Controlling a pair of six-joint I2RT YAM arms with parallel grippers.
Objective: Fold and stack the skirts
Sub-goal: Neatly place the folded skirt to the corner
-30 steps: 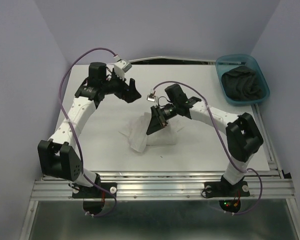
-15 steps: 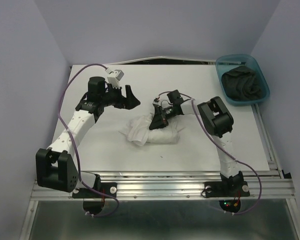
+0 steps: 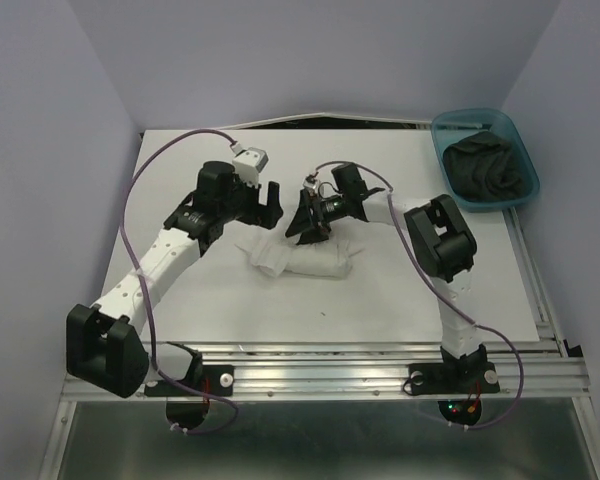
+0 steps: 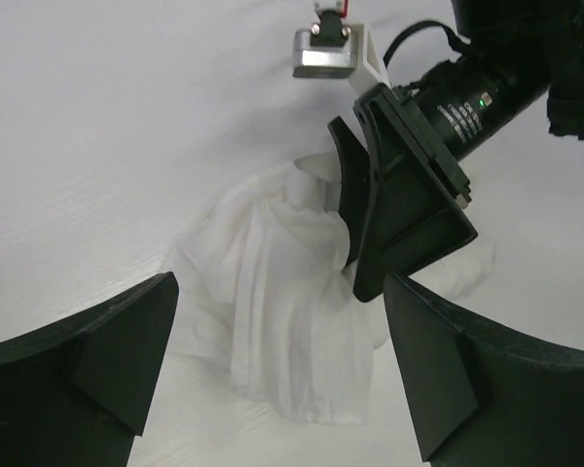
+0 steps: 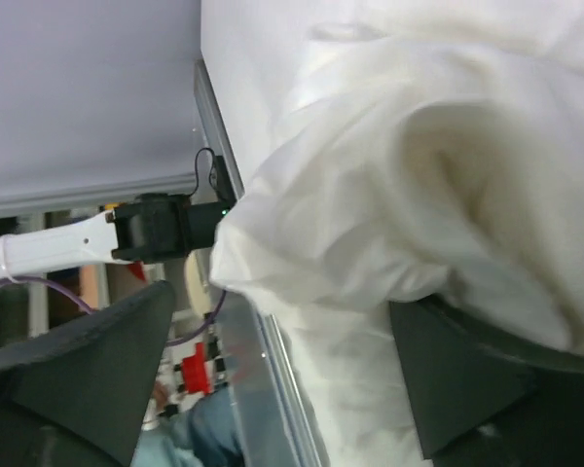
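Top external alone shows black skirt point(image 3: 490, 170); both jaws stand released near the white skirt point(image 3: 310, 262).

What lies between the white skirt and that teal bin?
In the top view, only the right arm crosses the bare table between white skirt and teal bin.
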